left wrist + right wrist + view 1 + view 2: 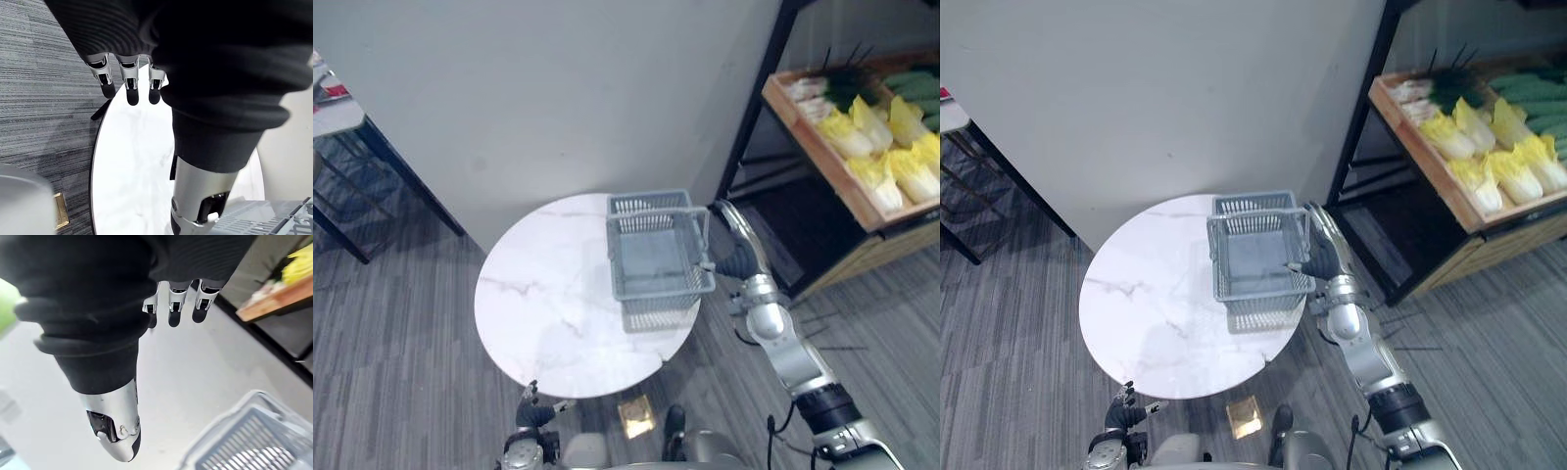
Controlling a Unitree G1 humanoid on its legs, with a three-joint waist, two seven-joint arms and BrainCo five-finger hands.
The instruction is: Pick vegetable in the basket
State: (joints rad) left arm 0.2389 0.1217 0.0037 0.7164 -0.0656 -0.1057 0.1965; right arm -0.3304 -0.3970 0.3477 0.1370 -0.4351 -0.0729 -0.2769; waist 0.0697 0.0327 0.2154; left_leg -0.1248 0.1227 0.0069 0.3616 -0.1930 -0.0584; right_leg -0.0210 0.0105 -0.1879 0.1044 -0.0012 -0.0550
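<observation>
Wooden crate (pixel 818 152) of yellow-white cabbages (pixel 886 162) stands right of the round white marble table (pixel 548 304), well apart; nothing picked yet. Grey plastic basket (pixel 661 289) sits empty at table's far right edge. Right hand (pixel 1320 253) at table's right edge, fingers straight, empty. Left hand (pixel 536 413) at table's near edge, fingers relaxed, empty.

Round white marble worktop (pixel 548 304) is seen at ctr; black shelf frame (pixel 756 98) upper rt; brass floor plate (pixel 634 416) btm ctr on grey carpet (pixel 391 343).

No legible text or labels
</observation>
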